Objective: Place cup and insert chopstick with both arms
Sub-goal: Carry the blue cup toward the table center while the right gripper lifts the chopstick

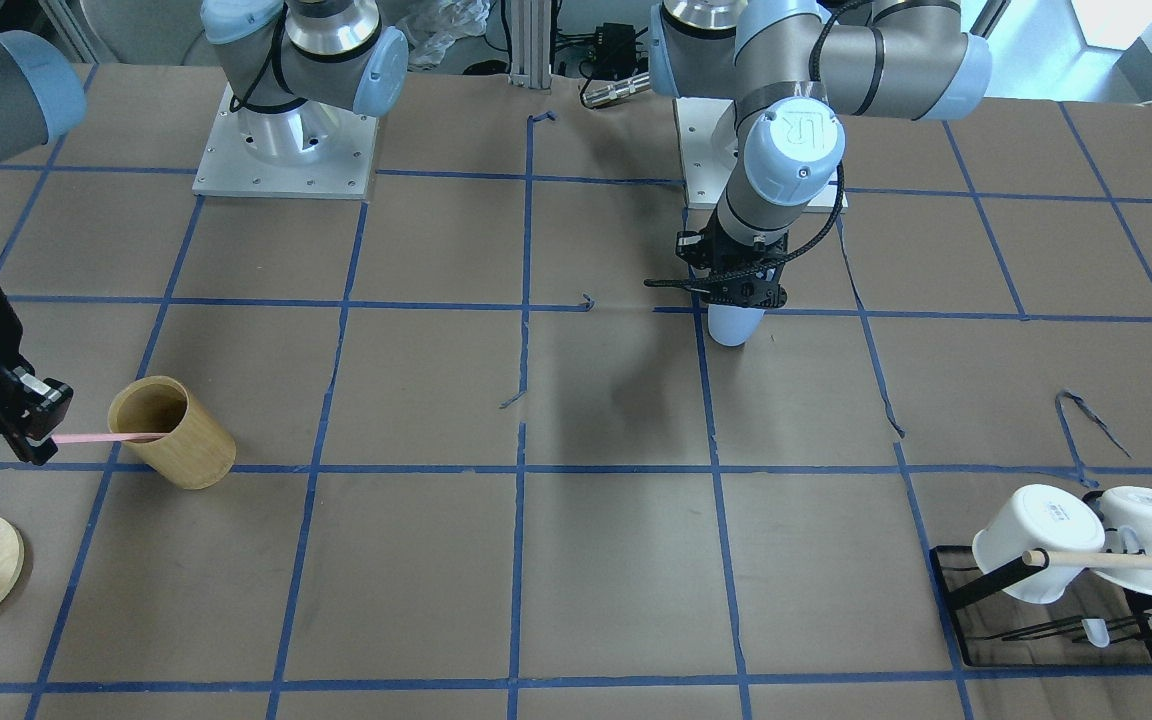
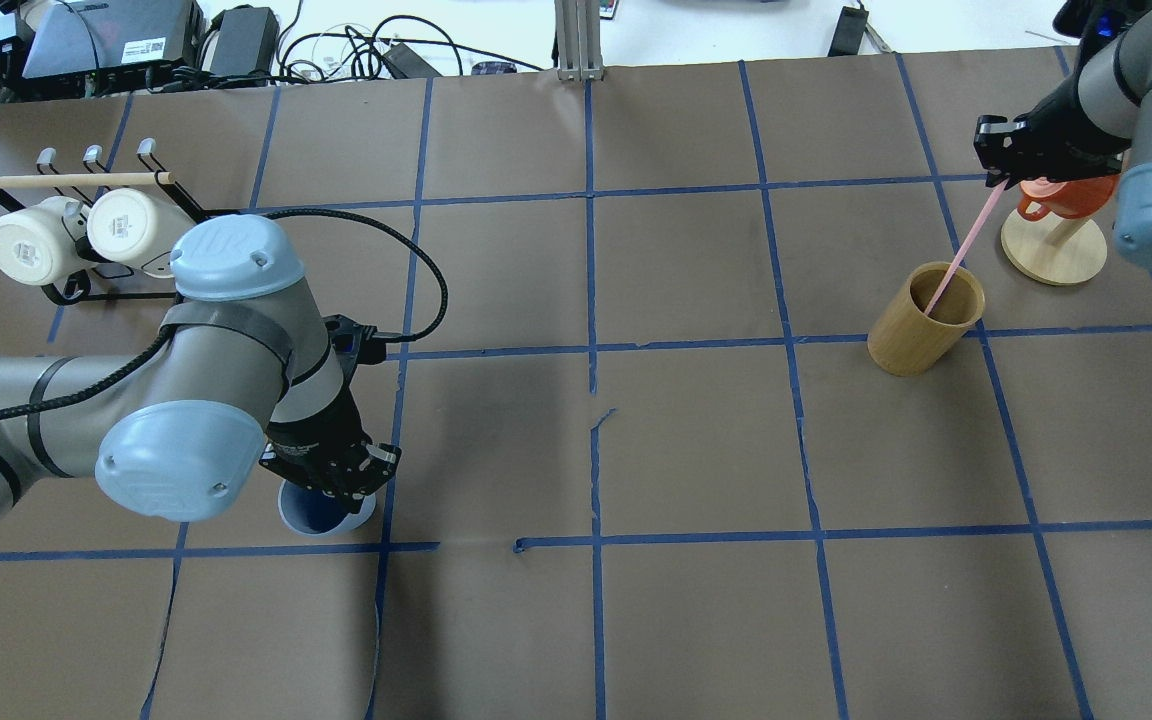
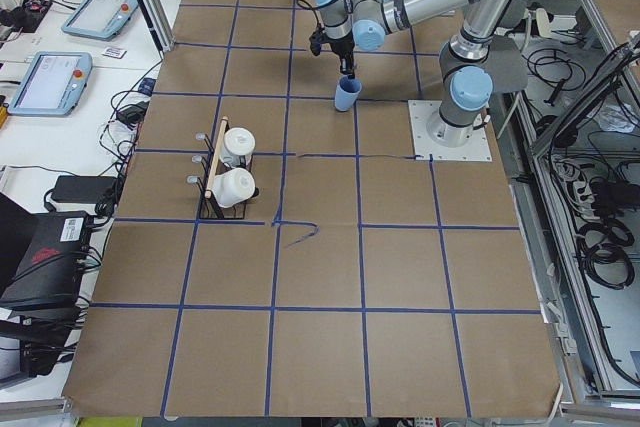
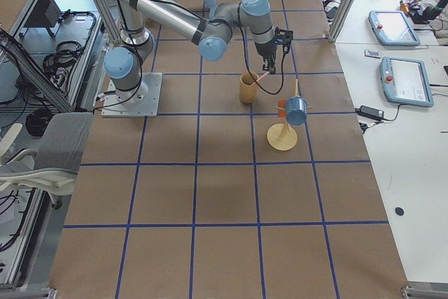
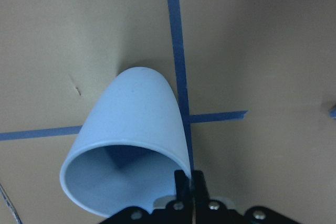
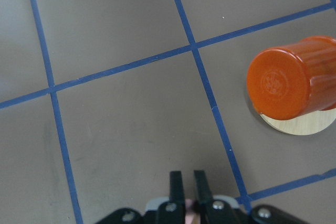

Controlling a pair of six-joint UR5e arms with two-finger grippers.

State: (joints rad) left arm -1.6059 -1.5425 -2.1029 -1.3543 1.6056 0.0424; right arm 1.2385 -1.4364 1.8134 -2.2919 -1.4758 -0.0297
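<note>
The taped table (image 1: pixel 616 600) bears a bamboo holder (image 1: pixel 181 440) at the robot's right. On the left, near the robot, the left gripper (image 1: pixel 736 298) clamps the rim of the pale blue cup (image 1: pixel 734 328). The right gripper (image 1: pixel 41 440) pinches the pink chopstick (image 1: pixel 101 437), whose tip is inside the holder.

the brown paper (image 2: pixel 696 440) is dull and wrinkled, with blue tape (image 2: pixel 591 300) stuck on. the wooden pot (image 2: pixel 921 320) is smooth and pale. the pink stick (image 2: pixel 965 245) in it looks plastic. beside that pot, the orange cup (image 6: pixel 294 85) is plastic, on a wooden stand (image 2: pixel 1054 248). far from the pot, the blue cup (image 5: pixel 131 129) is smooth, dull plastic.
</note>
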